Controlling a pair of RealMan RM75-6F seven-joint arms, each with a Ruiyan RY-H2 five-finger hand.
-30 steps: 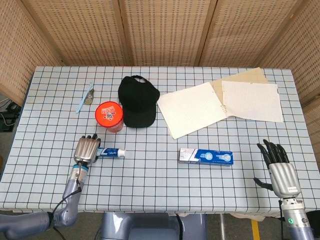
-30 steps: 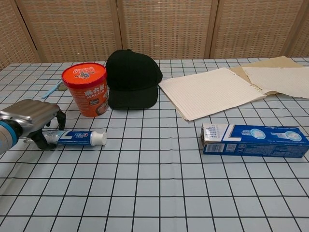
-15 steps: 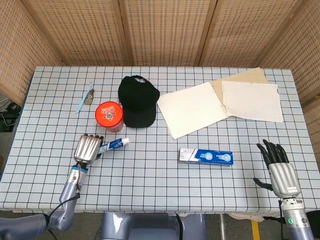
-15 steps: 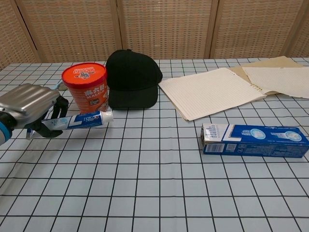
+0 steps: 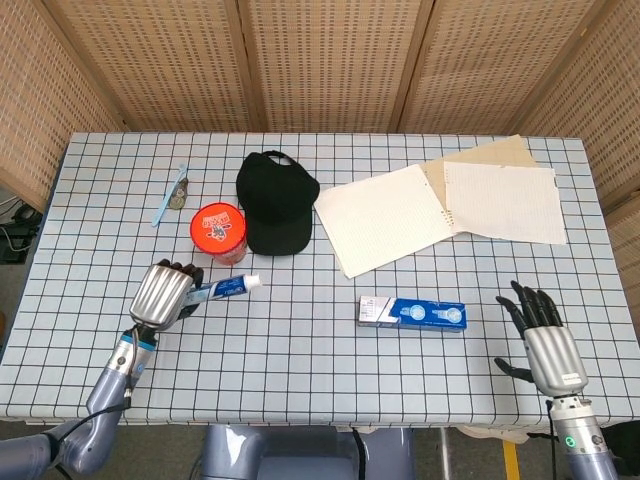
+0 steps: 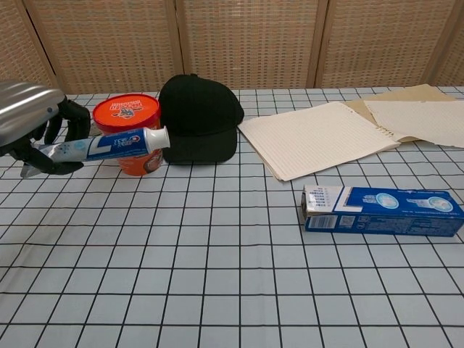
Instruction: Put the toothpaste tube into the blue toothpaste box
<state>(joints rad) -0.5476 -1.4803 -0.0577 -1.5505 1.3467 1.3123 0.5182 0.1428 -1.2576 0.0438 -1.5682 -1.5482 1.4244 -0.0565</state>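
We record one table (image 5: pixel 330 385), covered by a pale cloth printed with a dark square grid, its front edge hanging over. Behind it we note a folding screen (image 5: pixel 320 60) of woven cane panels in light wooden frames, angled in at both sides. Grey floor (image 5: pixel 15 225) shows at left. Lighting is even, with soft shadows.

The table (image 5: pixel 330 330) is seen from high above in the head view, looking steeply down over its whole checked top to the far wicker screen (image 5: pixel 320 60). In the chest view it is seen low and close from the near edge. The middle of the table is shared by both views.
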